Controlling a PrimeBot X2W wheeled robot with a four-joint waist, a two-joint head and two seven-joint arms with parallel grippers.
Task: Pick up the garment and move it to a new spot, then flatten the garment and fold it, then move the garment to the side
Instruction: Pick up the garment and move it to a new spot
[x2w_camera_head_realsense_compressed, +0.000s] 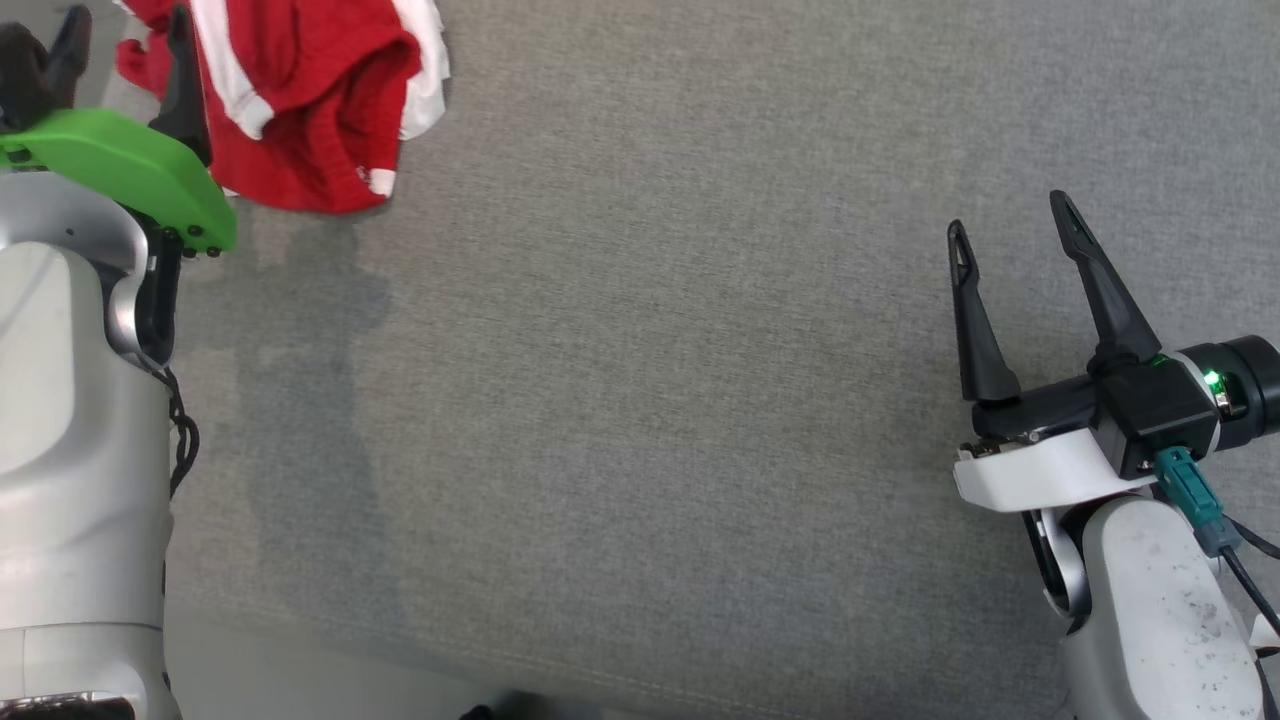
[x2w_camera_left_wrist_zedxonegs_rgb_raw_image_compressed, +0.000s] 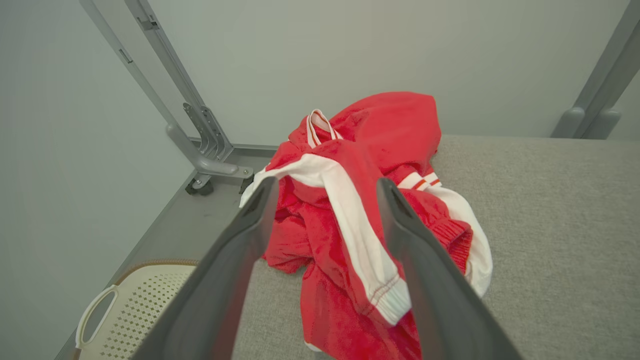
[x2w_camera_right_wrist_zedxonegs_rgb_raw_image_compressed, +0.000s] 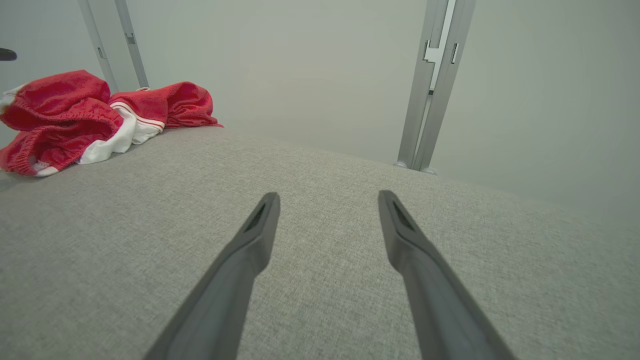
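Note:
A red garment with white stripes and cuffs (x2w_camera_head_realsense_compressed: 310, 110) lies crumpled at the far left corner of the grey fabric-covered table (x2w_camera_head_realsense_compressed: 650, 350). My left gripper (x2w_camera_head_realsense_compressed: 130, 20) is open and hovers just over the heap's near left side. In the left wrist view its two fingers straddle a white-striped sleeve of the garment (x2w_camera_left_wrist_zedxonegs_rgb_raw_image_compressed: 390, 125), with the left gripper (x2w_camera_left_wrist_zedxonegs_rgb_raw_image_compressed: 326, 184) holding nothing. My right gripper (x2w_camera_head_realsense_compressed: 1010, 218) stands open over bare table at the right, far from the cloth. From the right wrist, the garment (x2w_camera_right_wrist_zedxonegs_rgb_raw_image_compressed: 65, 115) is at the upper left, beyond the right gripper (x2w_camera_right_wrist_zedxonegs_rgb_raw_image_compressed: 327, 197).
A white perforated basket (x2w_camera_left_wrist_zedxonegs_rgb_raw_image_compressed: 145, 305) sits below the table's left edge. Grey metal frame posts (x2w_camera_left_wrist_zedxonegs_rgb_raw_image_compressed: 200, 135) rise behind the garment, and another post (x2w_camera_right_wrist_zedxonegs_rgb_raw_image_compressed: 435, 85) stands at the back right. A pale wall closes off the far side.

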